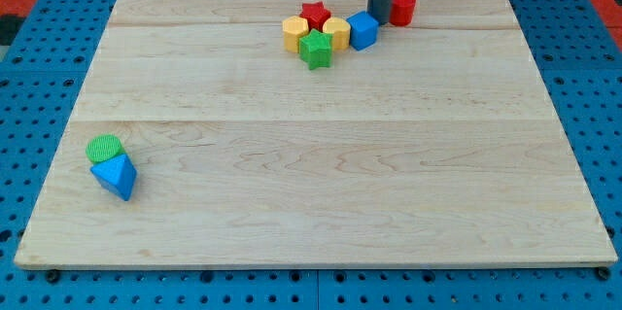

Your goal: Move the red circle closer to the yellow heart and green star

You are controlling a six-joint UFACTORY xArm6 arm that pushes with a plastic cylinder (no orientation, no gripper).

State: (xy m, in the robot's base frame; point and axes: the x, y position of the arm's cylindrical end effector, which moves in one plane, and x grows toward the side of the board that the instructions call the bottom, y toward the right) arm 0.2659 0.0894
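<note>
The red circle (403, 7) sits at the far edge of the bench (292, 184), right of the cluster; my tip (381, 21) stands just left of it, between it and the blue cube (362, 30). The end effector is a bare rod, grasping nothing. The approach step appears in hand: the tip would need to round the short red cylinder to its right, then push left toward the yellow heart (336, 32) and green star (315, 49).
</note>
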